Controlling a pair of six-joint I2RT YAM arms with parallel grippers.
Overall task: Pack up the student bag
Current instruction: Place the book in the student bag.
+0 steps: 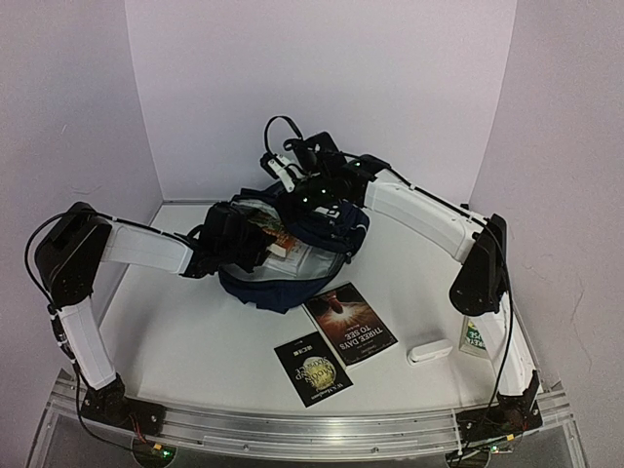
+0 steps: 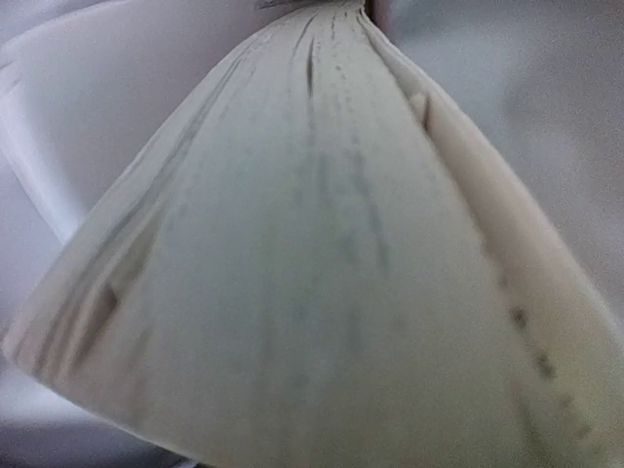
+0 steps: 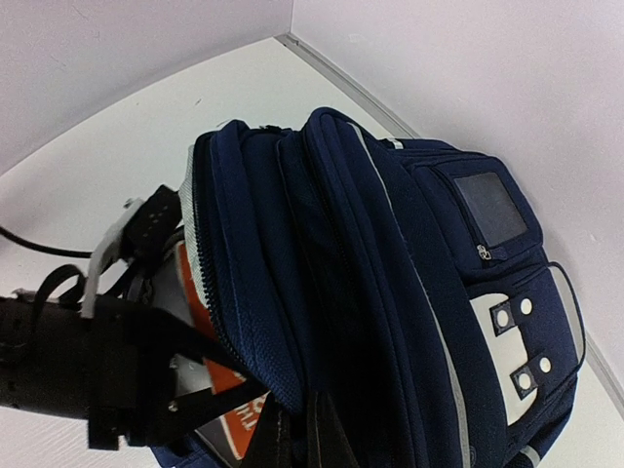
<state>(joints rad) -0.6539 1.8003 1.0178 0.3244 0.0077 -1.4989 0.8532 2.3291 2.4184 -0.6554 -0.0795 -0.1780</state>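
Note:
The student bag [image 1: 292, 285], a dark navy backpack, lies in the middle of the table with its main opening gaping toward the left arm. The right wrist view shows its grey label and white buckle patches [image 3: 517, 341]. My right gripper [image 1: 314, 200] is shut on the bag's opening edge and holds it up; its fingers [image 3: 327, 444] pinch the fabric. My left gripper [image 1: 253, 239] is at the opening, shut on a book with an orange cover [image 3: 226, 417]. The book's page edges [image 2: 312, 273] fill the left wrist view and hide the fingers.
On the table in front of the bag lie a dark book titled "Three Days to See" [image 1: 349, 324], a smaller black book [image 1: 313, 370], a white oblong case [image 1: 430, 351] and a green-and-white item [image 1: 475, 336] by the right arm. Walls close in behind and beside.

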